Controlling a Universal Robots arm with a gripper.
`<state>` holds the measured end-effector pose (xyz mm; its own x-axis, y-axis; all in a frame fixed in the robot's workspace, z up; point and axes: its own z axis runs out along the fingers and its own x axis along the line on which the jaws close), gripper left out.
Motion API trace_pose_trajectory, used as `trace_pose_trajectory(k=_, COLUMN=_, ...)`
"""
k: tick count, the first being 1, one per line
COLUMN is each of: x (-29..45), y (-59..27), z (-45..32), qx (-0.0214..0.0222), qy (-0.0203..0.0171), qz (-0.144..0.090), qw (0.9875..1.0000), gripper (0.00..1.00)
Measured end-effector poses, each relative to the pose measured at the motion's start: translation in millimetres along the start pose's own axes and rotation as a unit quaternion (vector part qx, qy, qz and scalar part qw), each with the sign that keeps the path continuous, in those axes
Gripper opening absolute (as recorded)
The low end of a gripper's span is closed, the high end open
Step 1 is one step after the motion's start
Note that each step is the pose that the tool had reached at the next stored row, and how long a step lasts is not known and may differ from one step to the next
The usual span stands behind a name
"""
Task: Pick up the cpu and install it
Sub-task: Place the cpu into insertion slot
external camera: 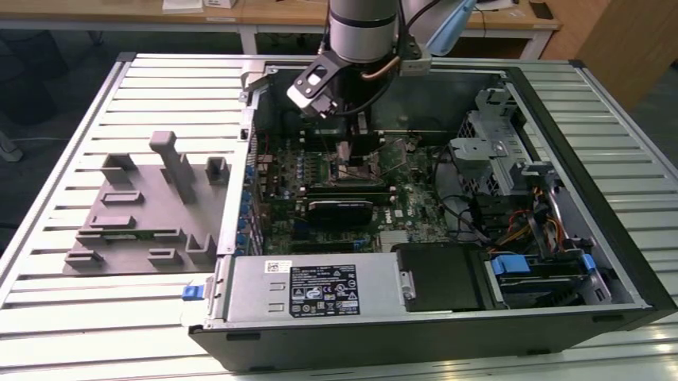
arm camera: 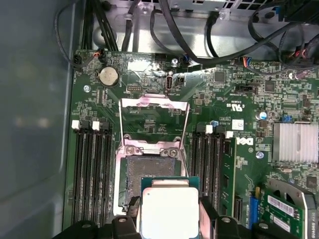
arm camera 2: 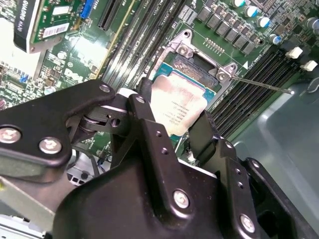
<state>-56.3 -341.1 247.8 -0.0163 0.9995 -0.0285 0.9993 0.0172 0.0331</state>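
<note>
The arm point(external camera: 366, 28) is a smooth silver-grey cylinder, with dark cables point(external camera: 387, 81) looping just above the hand point(arm camera 2: 174, 119). The hand is matte black, blocky and angular. Its two black fingers point(arm camera 2: 154, 139) each carry a row of small holes, and bright silver screws point(arm camera 2: 180, 199) stud the body behind them.

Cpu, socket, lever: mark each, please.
cpu point(arm camera: 169, 211), first wrist view, middle of metal top.
socket point(arm camera: 149, 172), first wrist view, bare contact bed.
lever point(arm camera 2: 261, 84), second wrist view, mid rod.

Claw point(arm camera 2: 174, 119) clamped, arm point(external camera: 360, 32) angled down
</note>
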Motion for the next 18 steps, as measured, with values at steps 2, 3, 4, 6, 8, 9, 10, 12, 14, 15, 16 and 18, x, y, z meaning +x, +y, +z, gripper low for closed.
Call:
trace_pose_trajectory(k=2, x=0.0, y=-0.1, z=1.1, qx=-0.0002, qy=0.0026, qz=0.003, qw=1.0, gripper=0.54)
trace_pose_trajectory(k=3, x=0.0, y=-0.1, z=1.8, qx=-0.0005, qy=0.0036, qz=0.005, qw=1.0, gripper=0.54)
trace_pose_trajectory(k=4, x=0.1, y=-0.1, z=2.5, qx=-0.0007, qy=0.0044, qz=0.006, qw=1.0, gripper=0.54)
trace_pose_trajectory(k=6, x=0.1, y=-0.2, z=4.4, qx=-0.0008, qy=0.0061, qz=0.009, qw=0.9999, gripper=0.54)
trace_pose_trajectory(k=8, x=0.2, y=-0.2, z=6.5, qx=-0.0008, qy=0.0073, qz=0.012, qw=0.9999, gripper=0.54)
trace_pose_trajectory(k=9, x=0.2, y=-0.2, z=7.6, qx=-0.0008, qy=0.0074, qz=0.013, qw=0.9999, gripper=0.54)
trace_pose_trajectory(k=10, x=0.2, y=0.0, z=8.6, qx=-0.0007, qy=0.0073, qz=0.015, qw=0.9999, gripper=0.54)
trace_pose_trajectory(k=12, x=0.2, y=0.9, z=10.4, qx=-0.0006, qy=0.0073, qz=0.02, qw=0.9998, gripper=0.54)
trace_pose_trajectory(k=14, x=0.3, y=2.2, z=11.6, qx=-0.0005, qy=0.0071, qz=0.025, qw=0.9997, gripper=0.54)
trace_pose_trajectory(k=15, x=0.3, y=2.9, z=12.3, qx=-0.0005, qy=0.0071, qz=0.028, qw=0.9996, gripper=0.54)
trace_pose_trajectory(k=16, x=0.3, y=3.7, z=12.8, qx=-0.0004, qy=0.007, qz=0.03, qw=0.9995, gripper=0.54)
trace_pose_trajectory(k=18, x=0.5, y=4.9, z=13.9, qx=-0.0003, qy=0.0068, qz=0.035, qw=0.9994, gripper=0.54)
